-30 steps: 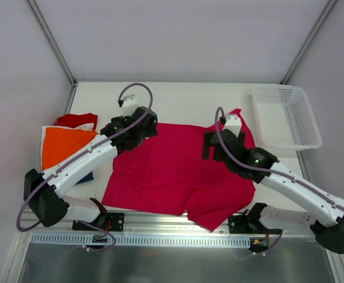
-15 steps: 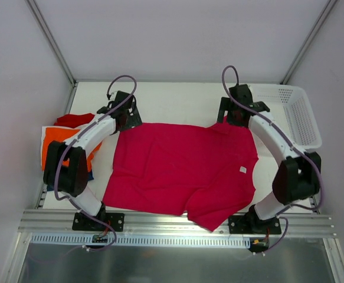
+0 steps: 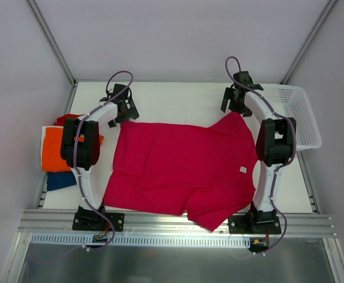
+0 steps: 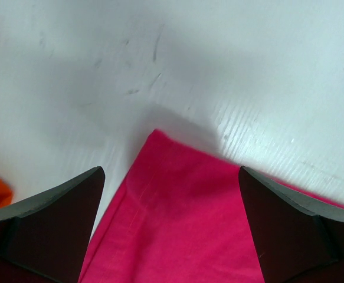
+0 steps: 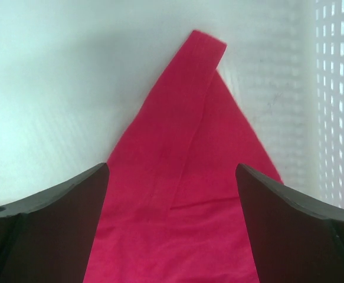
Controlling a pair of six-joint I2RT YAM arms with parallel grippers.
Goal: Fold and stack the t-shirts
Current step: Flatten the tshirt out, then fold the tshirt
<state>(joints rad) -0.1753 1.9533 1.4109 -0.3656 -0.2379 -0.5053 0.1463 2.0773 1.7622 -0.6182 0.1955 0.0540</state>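
A magenta-pink t-shirt (image 3: 177,168) lies spread flat on the white table, a small white label on its right side. My left gripper (image 3: 120,112) is open above the shirt's far left corner (image 4: 177,200). My right gripper (image 3: 235,105) is open above the shirt's far right corner, a folded pointed sleeve (image 5: 186,147). Neither holds cloth. A stack of folded shirts sits at the left edge: orange (image 3: 53,147) on top, red (image 3: 70,119) behind, dark blue (image 3: 58,180) and a white edge below.
A white perforated plastic basket (image 3: 298,121) stands at the far right, close beside the right arm, and shows in the right wrist view (image 5: 337,88). Metal frame posts rise at the back corners. A rail runs along the near edge (image 3: 177,239).
Both arms have stretched out to the far edge of the table. The shirt's far edge lies as it did before, and both grippers now stand open over its far corners.
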